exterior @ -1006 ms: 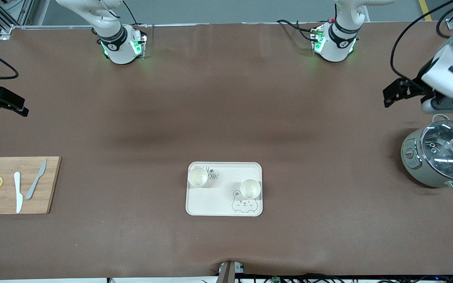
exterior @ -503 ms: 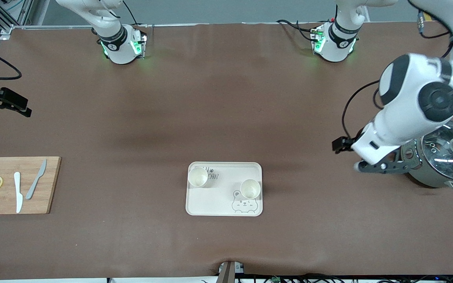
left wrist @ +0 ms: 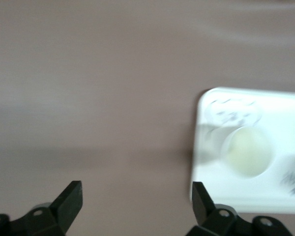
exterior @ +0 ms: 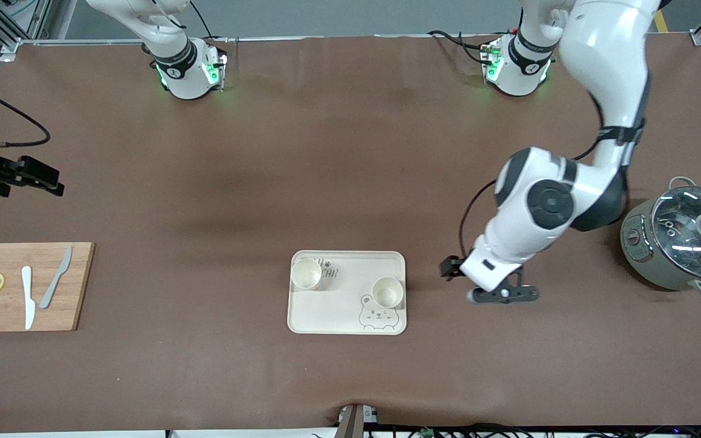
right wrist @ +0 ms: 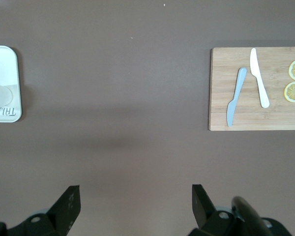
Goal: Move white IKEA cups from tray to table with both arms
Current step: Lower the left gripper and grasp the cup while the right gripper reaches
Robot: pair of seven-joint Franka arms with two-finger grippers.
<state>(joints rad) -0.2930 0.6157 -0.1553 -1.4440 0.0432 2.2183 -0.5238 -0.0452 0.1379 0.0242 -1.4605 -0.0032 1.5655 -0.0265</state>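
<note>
Two white IKEA cups stand upright on the cream bear tray (exterior: pixel 347 316). One cup (exterior: pixel 306 274) is at a tray corner toward the right arm's end. The other cup (exterior: pixel 387 292) is by the bear drawing and also shows in the left wrist view (left wrist: pixel 246 151). My left gripper (exterior: pixel 502 295) hangs open and empty over bare table just beside the tray, toward the left arm's end; its fingers spread wide in the left wrist view (left wrist: pixel 135 196). My right gripper (exterior: pixel 22 176) is open and empty over the table at the right arm's end, also seen in the right wrist view (right wrist: pixel 135 194).
A wooden cutting board (exterior: pixel 25 286) with two knives and two lemon slices lies at the right arm's end; it shows in the right wrist view (right wrist: pixel 258 88). A grey-green glass-lidded pot (exterior: pixel 679 243) stands at the left arm's end. The brown table (exterior: pixel 350 182) stretches between.
My left arm has swung from beside the pot across to the tray's edge. My right gripper has drifted slightly toward the front camera and the table's middle. The cups have not moved.
</note>
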